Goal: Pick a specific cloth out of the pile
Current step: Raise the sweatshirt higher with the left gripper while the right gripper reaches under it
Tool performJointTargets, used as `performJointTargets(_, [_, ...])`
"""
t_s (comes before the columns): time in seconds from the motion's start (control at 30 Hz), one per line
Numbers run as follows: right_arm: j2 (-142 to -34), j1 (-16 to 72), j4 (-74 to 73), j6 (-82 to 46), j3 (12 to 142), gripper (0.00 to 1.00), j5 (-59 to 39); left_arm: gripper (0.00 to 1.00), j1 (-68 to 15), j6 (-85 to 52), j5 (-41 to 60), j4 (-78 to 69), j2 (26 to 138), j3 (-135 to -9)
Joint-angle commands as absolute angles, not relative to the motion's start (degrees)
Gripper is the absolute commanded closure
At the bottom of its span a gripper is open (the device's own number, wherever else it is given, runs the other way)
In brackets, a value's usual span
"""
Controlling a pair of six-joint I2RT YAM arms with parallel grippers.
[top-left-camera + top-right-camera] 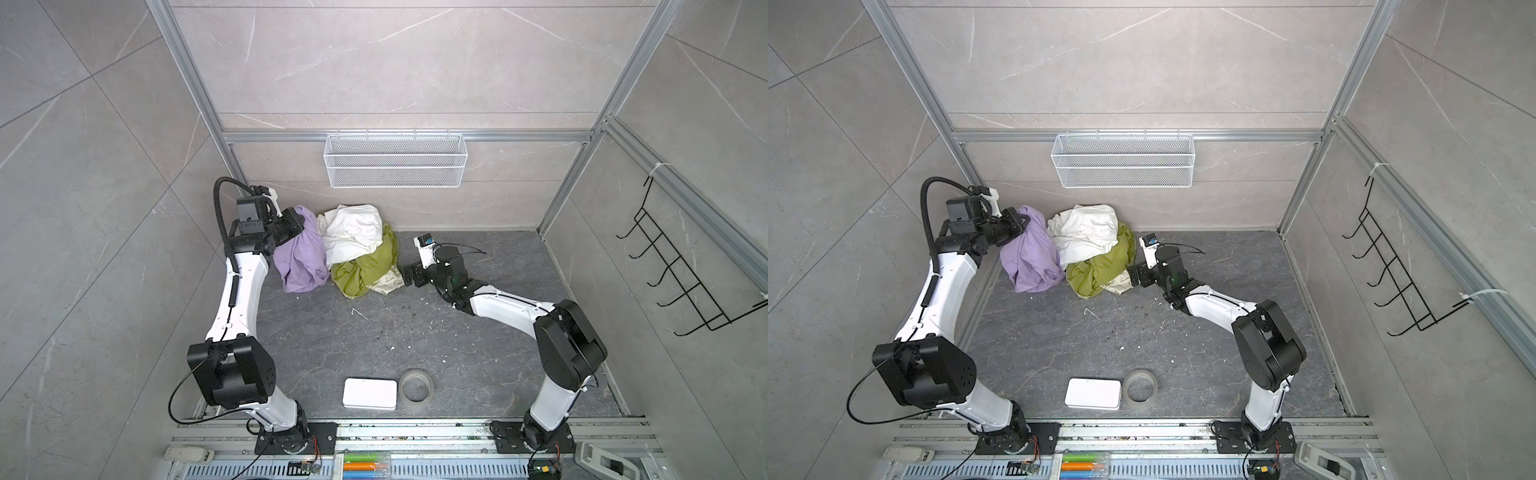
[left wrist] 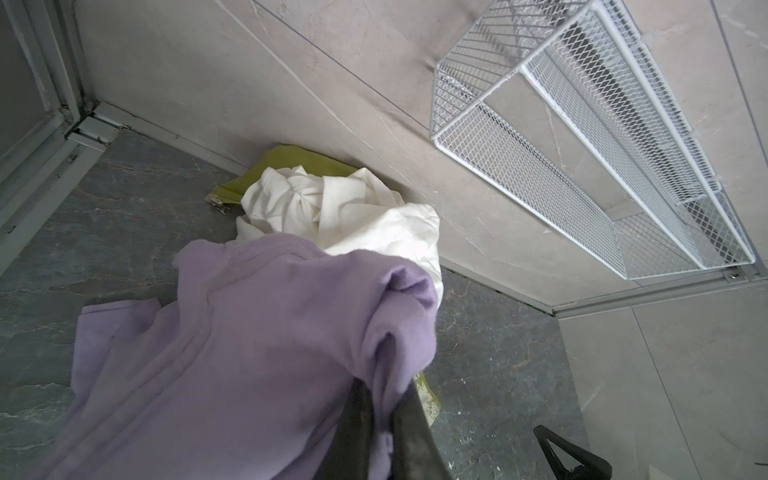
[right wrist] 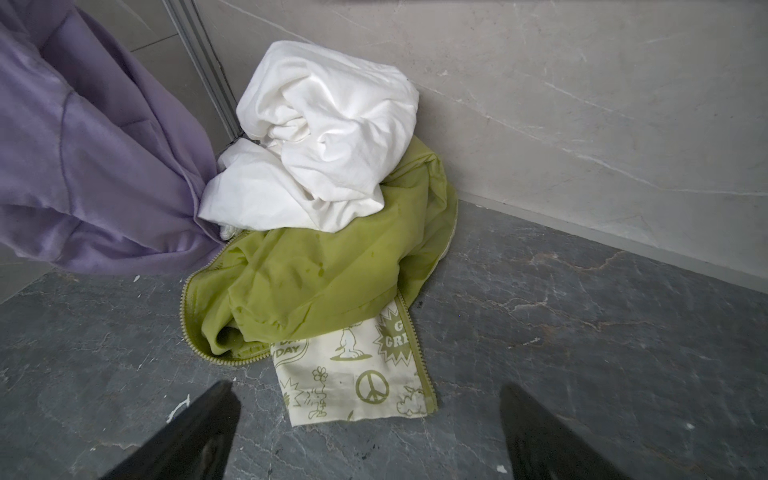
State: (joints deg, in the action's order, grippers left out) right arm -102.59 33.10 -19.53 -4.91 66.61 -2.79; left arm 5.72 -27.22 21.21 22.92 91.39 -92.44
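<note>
Here's the left end effector point(image 2: 384, 386), up at the back left of the table point(image 1: 478, 332), and it is pinching the cloth point(image 1: 301, 257), that plain lavender garment. In the left wrist view the two dark fingers point(image 2: 359, 419) are pressed together with a bunched fold of lavender squeezed between them. The fabric drapes down from that grip in long folds, and in both top views its lower end hangs above the dark table.

And where is it against the pile point(image 1: 361, 253)? Right at the pile's left side. The right wrist view shows the lavender edge touching the white cloth point(image 3: 324, 137) low down, where the two meet at the corner. The white cloth sits crumpled on top of the olive-green cloth point(image 3: 316, 282), which has a zip along its edge. A cream printed piece point(image 3: 357, 374) pokes out flat from under the green, with a peace sign and little cartoons on it. The heap is tucked against the back wall.

Over to the right end effector point(image 1: 406, 276): it is low, just beside the printed piece, fingers point(image 3: 208, 419) spread wide and holding nothing, pointing at the pile.

Above the pile a white wire basket point(image 1: 395, 160) hangs on the back wall, and a black hook rack point(image 1: 685, 266) on the right wall. Near the front edge lie a white box point(image 1: 370, 394) and a tape roll point(image 1: 416, 385), side by side, well apart from the cloths.
</note>
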Motion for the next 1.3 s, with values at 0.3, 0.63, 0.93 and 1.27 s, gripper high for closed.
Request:
performJointTargets(0.3, [-101.73, 34.7, -24.99, -4.14, 66.74, 0.0, -10.65, 1.0, 3.35, -26.65, 25.43, 21.12, 86.22, -97.42])
performJointTargets(0.63, [-104.25, 37.93, -30.91, 0.33, 67.75, 0.0, -15.92, 1.0, 2.74, -27.04, 27.96, 21.29, 83.89, -99.24])
performJointTargets(0.93, [-109.99, 41.03, -40.5, 7.05, 70.99, 0.0, -19.6, 1.0, 2.63, -29.42, 36.48, 18.04, 84.2, -99.68])
performJointTargets(1.27, [-115.07, 42.11, -46.54, 9.53, 75.91, 0.0, -19.27, 1.0, 0.84, -29.61, 39.89, 16.2, 82.86, -99.51])
